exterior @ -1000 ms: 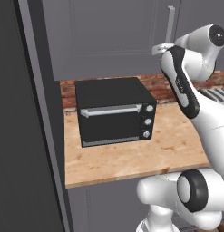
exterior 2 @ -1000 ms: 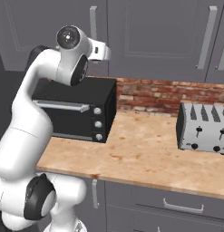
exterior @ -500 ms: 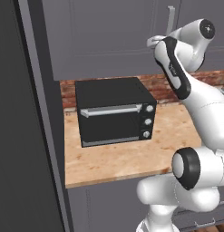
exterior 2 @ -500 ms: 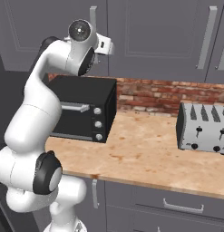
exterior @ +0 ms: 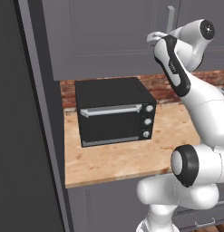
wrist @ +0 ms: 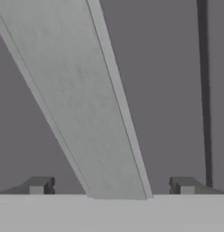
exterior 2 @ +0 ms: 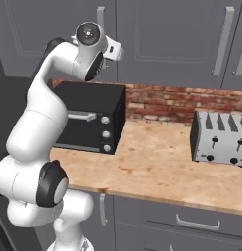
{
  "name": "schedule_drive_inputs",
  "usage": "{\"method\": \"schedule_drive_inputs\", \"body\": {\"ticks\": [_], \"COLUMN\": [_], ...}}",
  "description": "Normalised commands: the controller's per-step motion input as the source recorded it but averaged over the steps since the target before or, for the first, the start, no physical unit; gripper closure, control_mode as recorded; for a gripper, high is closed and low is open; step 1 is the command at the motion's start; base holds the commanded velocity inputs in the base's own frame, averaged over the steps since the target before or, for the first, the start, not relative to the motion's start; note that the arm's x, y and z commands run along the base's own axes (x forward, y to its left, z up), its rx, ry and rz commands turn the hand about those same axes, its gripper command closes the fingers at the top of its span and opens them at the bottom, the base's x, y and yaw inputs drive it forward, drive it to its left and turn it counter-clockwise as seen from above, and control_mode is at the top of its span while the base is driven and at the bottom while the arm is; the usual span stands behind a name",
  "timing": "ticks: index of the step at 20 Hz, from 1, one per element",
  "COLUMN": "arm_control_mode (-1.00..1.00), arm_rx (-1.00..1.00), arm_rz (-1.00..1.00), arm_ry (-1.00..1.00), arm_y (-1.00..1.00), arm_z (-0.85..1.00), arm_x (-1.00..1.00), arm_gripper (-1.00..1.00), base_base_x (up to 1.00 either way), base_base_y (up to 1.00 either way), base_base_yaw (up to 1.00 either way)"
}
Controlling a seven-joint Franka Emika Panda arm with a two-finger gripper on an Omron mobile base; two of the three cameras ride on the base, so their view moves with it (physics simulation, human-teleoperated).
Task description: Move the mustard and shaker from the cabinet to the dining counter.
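Observation:
The dark grey cabinet [exterior: 109, 36] hangs above the worktop with its door shut. Its vertical grey bar handle [exterior: 170, 18] also shows in the right base view [exterior 2: 100, 17]. My gripper [exterior: 152, 37] is raised to door height, right at that handle [wrist: 81, 99]. In the hand view the bar runs slanted between my two fingertips [wrist: 38, 186], filling much of the gap. The gripper [wrist: 112, 186] is open around the bar, not closed on it. The mustard and shaker are hidden behind the shut door. The dining counter is out of view.
A black toaster oven [exterior: 113, 113] stands on the narrow wood worktop [exterior: 122, 154] under the cabinet. A steel toaster [exterior 2: 220, 137] sits to the right against the brick backsplash [exterior 2: 161, 103]. A tall dark panel [exterior: 18, 136] bounds the left; grey drawers [exterior 2: 191, 220] lie below.
The arm has lifted and swung the hand up toward the cabinet door's bar handle. The jaws stayed open. The base has not moved.

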Motion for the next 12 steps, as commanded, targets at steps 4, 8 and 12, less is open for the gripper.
{"method": "schedule_drive_inputs", "body": {"ticks": [4, 8, 12], "arm_control_mode": [-1.00, -1.00, -1.00], "arm_rx": [0.03, 0.00, 0.00], "arm_rz": [0.00, 0.00, 0.00], "arm_ry": [0.00, 0.00, 0.00], "arm_y": [0.00, 0.00, 0.00], "arm_z": [0.00, 0.00, 0.00], "arm_x": [0.32, 0.03, 0.00], "arm_gripper": [1.00, 1.00, 1.00], "base_base_x": [0.00, 0.00, 0.00], "base_base_y": [0.00, 0.00, 0.00], "base_base_yaw": [0.00, 0.00, 0.00]}}
